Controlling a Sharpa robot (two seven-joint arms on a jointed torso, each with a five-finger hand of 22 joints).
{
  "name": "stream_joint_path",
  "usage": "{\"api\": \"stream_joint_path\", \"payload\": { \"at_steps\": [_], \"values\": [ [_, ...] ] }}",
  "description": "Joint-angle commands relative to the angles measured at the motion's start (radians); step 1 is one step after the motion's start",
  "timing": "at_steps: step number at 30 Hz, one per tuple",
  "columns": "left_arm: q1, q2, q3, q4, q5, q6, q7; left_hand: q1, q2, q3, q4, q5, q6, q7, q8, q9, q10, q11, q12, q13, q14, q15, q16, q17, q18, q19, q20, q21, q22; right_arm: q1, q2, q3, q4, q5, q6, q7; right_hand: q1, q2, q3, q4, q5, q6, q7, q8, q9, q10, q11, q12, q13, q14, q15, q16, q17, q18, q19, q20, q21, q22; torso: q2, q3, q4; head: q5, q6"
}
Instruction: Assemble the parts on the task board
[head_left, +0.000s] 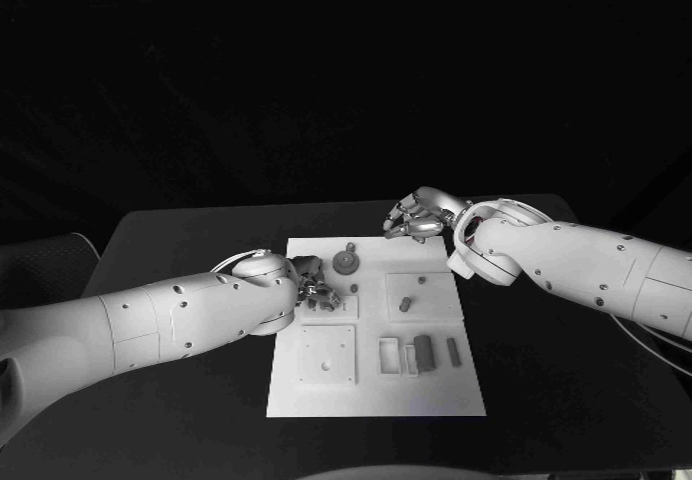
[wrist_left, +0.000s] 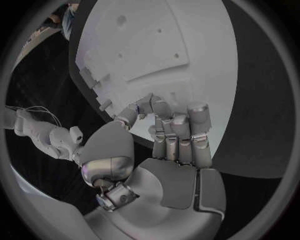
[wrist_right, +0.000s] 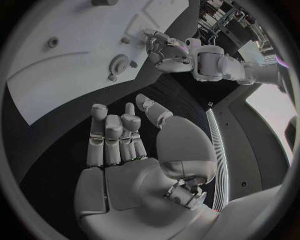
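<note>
Task board (head_left: 378, 392) lies between both seemingly empty hands.

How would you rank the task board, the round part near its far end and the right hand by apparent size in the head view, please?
1. Task board, by far the largest.
2. Right hand.
3. Round part, smallest.
The hand hangs nearer the camera than the board, so it may look slightly oversized.

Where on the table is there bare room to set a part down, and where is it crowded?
Bare black table lies left of the task board, behind the left arm, and again at the front right of the board, below the right arm. The board's near strip is bare too. It is crowded at the board's far end: the left hand and right hand flank a round part.
</note>
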Motion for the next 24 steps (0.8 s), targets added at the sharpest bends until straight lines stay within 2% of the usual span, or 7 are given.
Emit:
{"api": "stream_joint_path", "payload": {
  "at_steps": [1,11,17,24],
  "values": [
    [0.000,0.001,0.000,-0.001,0.001,0.006,0.002,0.021,0.020,0.012,-0.008,0.003,0.010,0.000,0.004,-0.002,0.004,-0.005,0.005,-0.002,0.003,-0.008,0.006,-0.001,0.058,0.005,-0.005,0.004,0.019,0.000,0.000,0.000,0.000,-0.001,0.012,0.007,-0.007,-0.001,-0.001,0.002,0.006,-0.001,0.009,-0.004,0.001,-0.004,0.000,-0.004,0.001,0.001,-0.008,-0.001,-0.002,0.016,0.000,0.002,-0.006,0.010,0.000,0.0001,-0.0002,0.001,0.000],
    [0.000,0.002,0.000,-0.002,0.001,0.007,0.002,0.021,0.018,0.013,-0.008,0.002,0.010,0.000,0.004,-0.002,0.004,-0.005,0.006,-0.002,0.003,-0.008,0.006,-0.001,0.058,0.006,-0.006,0.005,0.019,0.000,0.001,0.000,0.000,-0.001,0.012,0.008,-0.007,-0.001,-0.001,0.002,0.006,-0.001,0.009,-0.004,0.001,-0.004,0.000,-0.004,0.001,0.001,-0.008,-0.001,-0.002,0.016,0.000,0.002,-0.006,0.010,0.000,0.0001,0.0004,0.001,0.000],
    [0.000,0.003,0.000,-0.002,0.004,0.008,0.005,0.006,0.003,0.006,0.004,0.000,0.009,0.001,0.005,-0.002,0.003,-0.004,0.005,-0.003,0.003,-0.008,0.005,-0.002,0.057,0.006,-0.005,0.004,0.018,0.000,0.001,0.000,0.000,-0.001,0.012,0.008,-0.008,-0.001,-0.001,0.002,0.006,-0.001,0.009,-0.004,0.001,-0.004,0.000,-0.004,0.001,0.001,-0.008,-0.001,-0.002,0.016,0.000,0.002,-0.006,0.010,0.000,0.0000,-0.0004,0.001,0.000],
    [0.000,0.003,0.000,-0.002,0.005,0.009,0.006,-0.011,-0.016,-0.001,0.021,-0.027,0.006,0.001,0.005,-0.003,0.002,-0.004,0.004,-0.004,0.002,-0.008,0.004,-0.004,0.058,0.005,-0.006,0.001,0.017,0.000,0.001,0.000,0.001,-0.001,0.011,0.008,-0.009,-0.002,-0.001,0.003,0.005,-0.001,0.009,-0.005,0.002,-0.005,0.000,-0.004,0.001,0.001,-0.008,-0.001,-0.002,0.016,0.000,0.002,-0.006,0.010,0.000,0.0002,-0.0003,0.001,-0.001]
  ]
}}
